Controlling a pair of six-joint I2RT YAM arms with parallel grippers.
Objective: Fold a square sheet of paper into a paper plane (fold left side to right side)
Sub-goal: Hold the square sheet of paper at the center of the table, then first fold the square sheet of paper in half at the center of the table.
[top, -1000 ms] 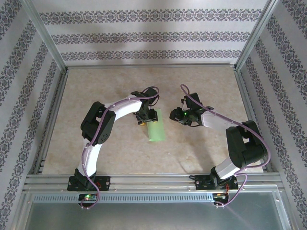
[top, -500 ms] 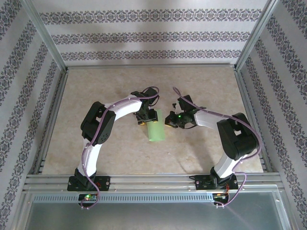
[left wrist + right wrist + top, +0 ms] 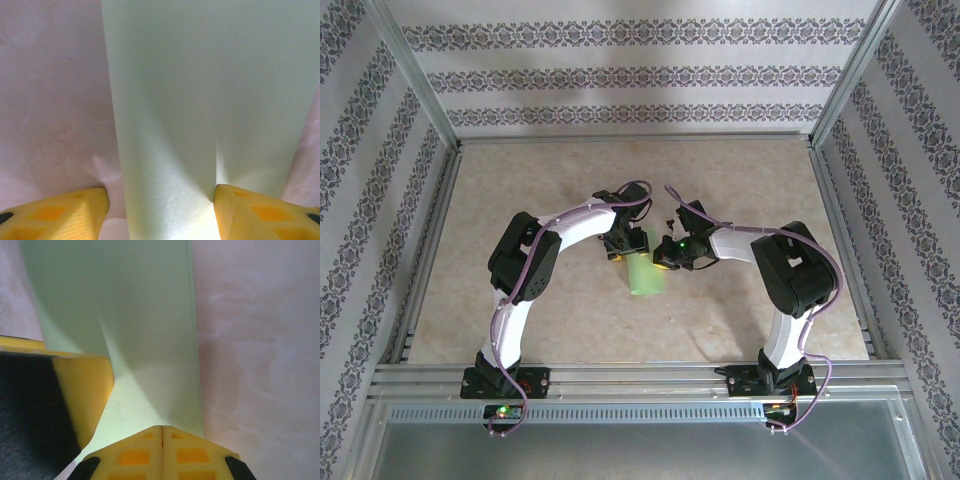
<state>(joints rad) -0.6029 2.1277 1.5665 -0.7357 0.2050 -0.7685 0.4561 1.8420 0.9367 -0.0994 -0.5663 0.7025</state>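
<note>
The square sheet of paper [image 3: 645, 278] is light green and lies on the table folded into a narrow upright strip. My left gripper [image 3: 623, 250] hangs over the strip's far left end. In the left wrist view the left gripper [image 3: 160, 215] stands open across the paper [image 3: 200, 100], and its right fingertip [image 3: 250, 210] dents the paper. My right gripper [image 3: 663, 256] is at the strip's far right edge. In the right wrist view the right gripper [image 3: 162, 429] is shut, its joined tips resting on the paper [image 3: 135, 315], with the left arm's yellow finger [image 3: 82, 390] beside it.
The beige marbled table [image 3: 520, 180] is bounded by an aluminium frame, with rails along the near edge [image 3: 640, 375] and posts at the back corners. Patterned walls stand behind and at both sides. Both arms bend inward and meet near the table's middle.
The right arm has swung left to the paper and its gripper has shut. Its tips now rest on the strip's right side. The left arm and paper have not moved.
</note>
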